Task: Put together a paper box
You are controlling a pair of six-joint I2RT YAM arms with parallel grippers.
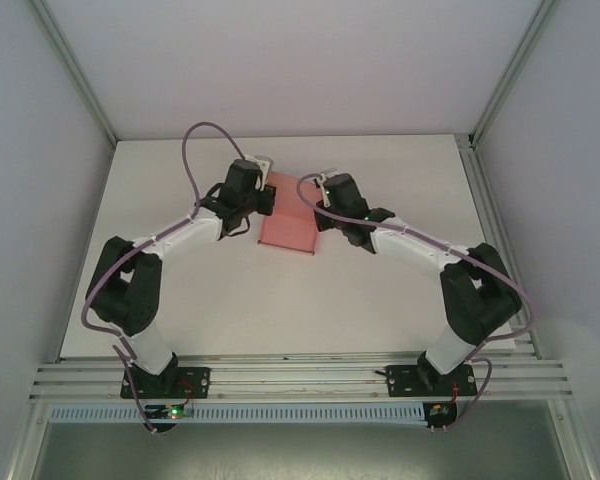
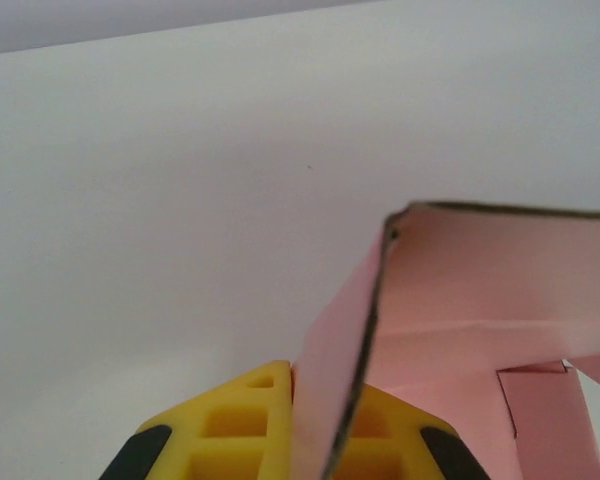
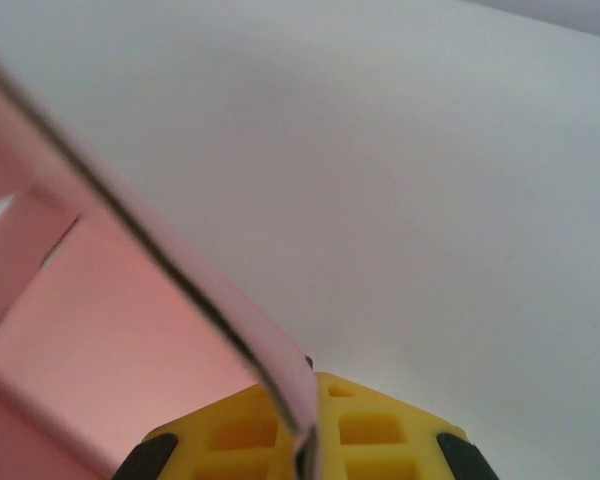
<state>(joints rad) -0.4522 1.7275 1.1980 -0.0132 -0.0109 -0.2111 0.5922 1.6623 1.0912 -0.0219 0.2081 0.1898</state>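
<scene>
The pink paper box [image 1: 289, 222] is a die-cut card sheet, partly folded, held up above mid-table between the two arms. My left gripper [image 1: 263, 198] grips its left edge. In the left wrist view the yellow fingers [image 2: 242, 430] are shut on a raised pink flap [image 2: 335, 370], with more folded card [image 2: 480, 290] to the right. My right gripper [image 1: 325, 205] holds the sheet's right edge. From the right wrist the yellow pads [image 3: 370, 430] pinch a thin pink flap [image 3: 280, 375] that runs up to the left, and a flat pink panel [image 3: 100, 340] lies beyond.
The white table [image 1: 380, 290] stretches around the sheet on all sides. An aluminium frame rail [image 1: 300, 380] runs along the near edge by the arm bases, and another rail [image 1: 490, 220] borders the right side.
</scene>
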